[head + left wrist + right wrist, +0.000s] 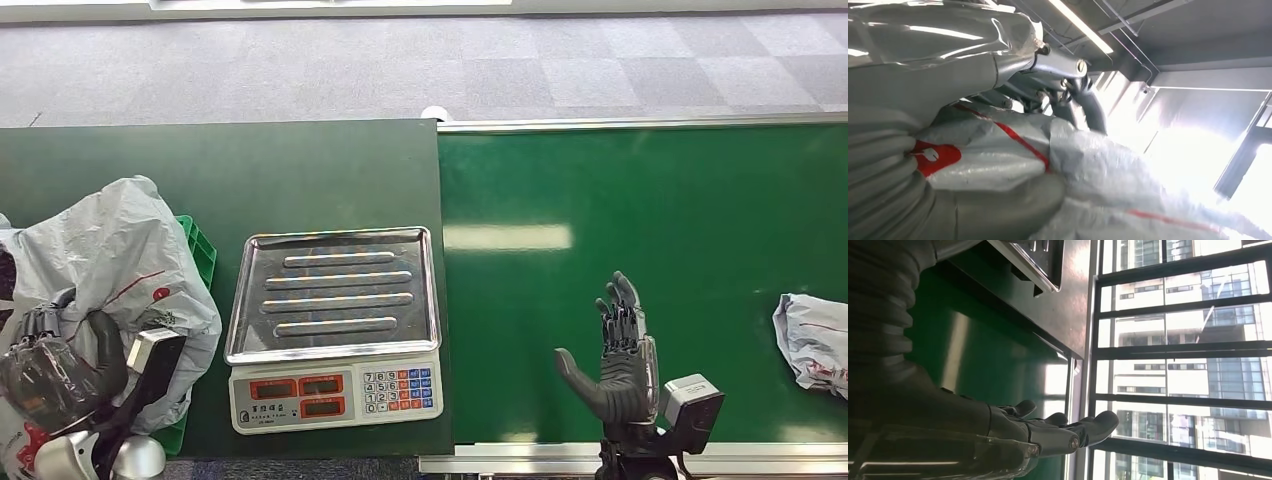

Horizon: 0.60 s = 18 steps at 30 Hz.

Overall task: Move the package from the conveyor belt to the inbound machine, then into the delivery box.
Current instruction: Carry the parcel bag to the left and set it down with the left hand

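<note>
Evidently, the final step was in hand: the grey package (120, 250) was gripped by the left hand (60, 365) over the green delivery box (200, 250), release being called for next, while the right hand (620, 350) was held spread and empty above the conveyor belt (650, 200), beside the scale (335, 320).

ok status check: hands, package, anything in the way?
Left robot hand holds grey package over green box. Right robot hand open above belt. Scale pan bare. Second package waiting on belt.

The left hand (60, 365) is kept low and closed in a grip, while the right hand (618, 350) is raised with fingers spread.
</note>
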Motion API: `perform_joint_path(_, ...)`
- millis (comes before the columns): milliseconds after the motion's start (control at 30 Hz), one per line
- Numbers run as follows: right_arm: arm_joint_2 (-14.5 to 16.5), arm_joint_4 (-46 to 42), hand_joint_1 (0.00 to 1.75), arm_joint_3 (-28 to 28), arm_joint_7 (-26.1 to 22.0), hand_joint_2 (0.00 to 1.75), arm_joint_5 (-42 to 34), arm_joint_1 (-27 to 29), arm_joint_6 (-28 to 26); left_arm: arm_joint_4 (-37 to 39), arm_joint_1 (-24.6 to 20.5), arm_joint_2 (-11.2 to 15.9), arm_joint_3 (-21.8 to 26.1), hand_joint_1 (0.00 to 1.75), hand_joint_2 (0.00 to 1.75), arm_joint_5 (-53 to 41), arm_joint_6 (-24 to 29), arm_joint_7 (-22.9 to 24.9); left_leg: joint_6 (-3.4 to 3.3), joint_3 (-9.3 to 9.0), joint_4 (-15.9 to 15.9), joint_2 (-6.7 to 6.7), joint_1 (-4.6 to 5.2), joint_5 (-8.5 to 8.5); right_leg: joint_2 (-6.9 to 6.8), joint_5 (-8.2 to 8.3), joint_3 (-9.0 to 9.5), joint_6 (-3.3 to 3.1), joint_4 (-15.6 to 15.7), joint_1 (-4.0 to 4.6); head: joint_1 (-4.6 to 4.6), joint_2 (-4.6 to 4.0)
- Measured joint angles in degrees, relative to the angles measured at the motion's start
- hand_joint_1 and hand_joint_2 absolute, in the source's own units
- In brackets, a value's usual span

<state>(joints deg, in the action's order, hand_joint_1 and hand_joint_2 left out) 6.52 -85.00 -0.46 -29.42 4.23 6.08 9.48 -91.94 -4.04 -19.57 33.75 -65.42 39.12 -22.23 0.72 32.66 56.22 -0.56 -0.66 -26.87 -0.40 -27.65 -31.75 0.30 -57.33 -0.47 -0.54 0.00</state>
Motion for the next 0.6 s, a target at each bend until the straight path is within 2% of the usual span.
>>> perform_joint_path(200,0.4,-0.2,0.00,-0.3,0.1,1.75,0.1,0.0,0.3,-0.5,-1.3,-0.1,2.3,0.00,1.75,6.4,0.0,-8.7,0.00,0.00,0.0,0.00,0.00,0.00,0.00,0.00,0.01,0.00,0.0,0.00,0.01,0.00)
perform_joint_path(333,0.5,-0.2,0.00,-0.3,0.1,1.75,0.3,0.0,0.5,-2.9,-2.1,-0.1,4.9,0.00,1.75,16.6,0.0,-15.9,0.00,0.00,0.0,0.00,-0.01,0.00,0.00,0.00,0.00,0.00,0.0,0.02,0.00,0.00)
perform_joint_path(400,0.5,-0.1,0.00,-0.3,0.0,1.75,0.4,0.0,0.6,-5.4,-2.2,-0.1,5.7,0.00,1.75,20.4,0.0,-17.3,0.00,0.01,0.0,0.01,-0.02,0.00,0.00,0.00,0.00,0.00,0.0,0.02,0.00,0.00)
perform_joint_path(600,0.6,-0.1,0.00,-0.1,-0.3,1.75,0.4,0.0,0.5,-12.6,-2.3,-0.1,6.6,0.00,1.75,27.5,0.0,-17.5,0.00,0.03,0.0,0.00,-0.02,0.00,0.00,-0.01,0.00,0.00,0.0,0.02,0.01,0.00)
